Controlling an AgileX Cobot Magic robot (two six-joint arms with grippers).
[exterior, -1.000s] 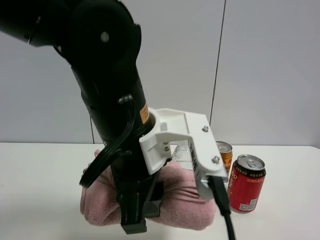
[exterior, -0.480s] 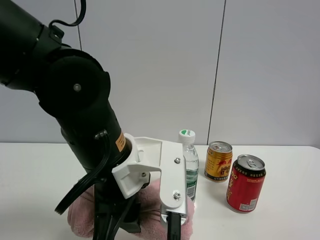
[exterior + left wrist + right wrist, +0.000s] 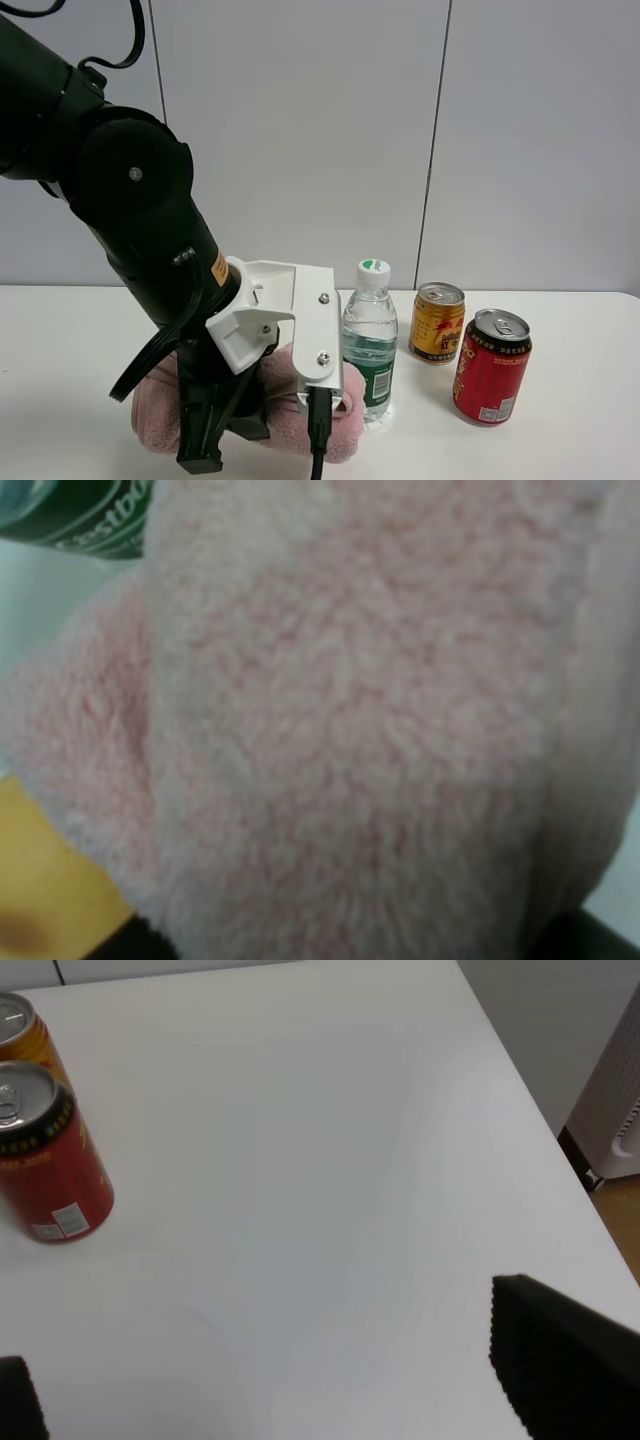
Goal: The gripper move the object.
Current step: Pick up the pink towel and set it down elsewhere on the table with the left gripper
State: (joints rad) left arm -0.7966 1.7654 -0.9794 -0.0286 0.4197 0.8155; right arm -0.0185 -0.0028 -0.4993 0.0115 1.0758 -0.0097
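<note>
The pink rolled towel bundle lies on the white table at the front left, right beside a water bottle. My left gripper, black fingers under a white bolted bracket, reaches down into the bundle's middle and is shut on it. In the left wrist view the pink towel fills nearly the whole frame, and the black fingers show only at the bottom corners. My right gripper is open and empty above bare table, with one black fingertip at each side of the view. It does not show in the exterior view.
A clear water bottle with a green label stands next to the towel. A gold can and a red can stand to its right. The red can shows in the right wrist view. The table edge drops off there. A tan object touches the towel.
My left arm has swung to the left with the pink towel in its grip. The towel was carried left and lowered and the water bottle came into full view.
</note>
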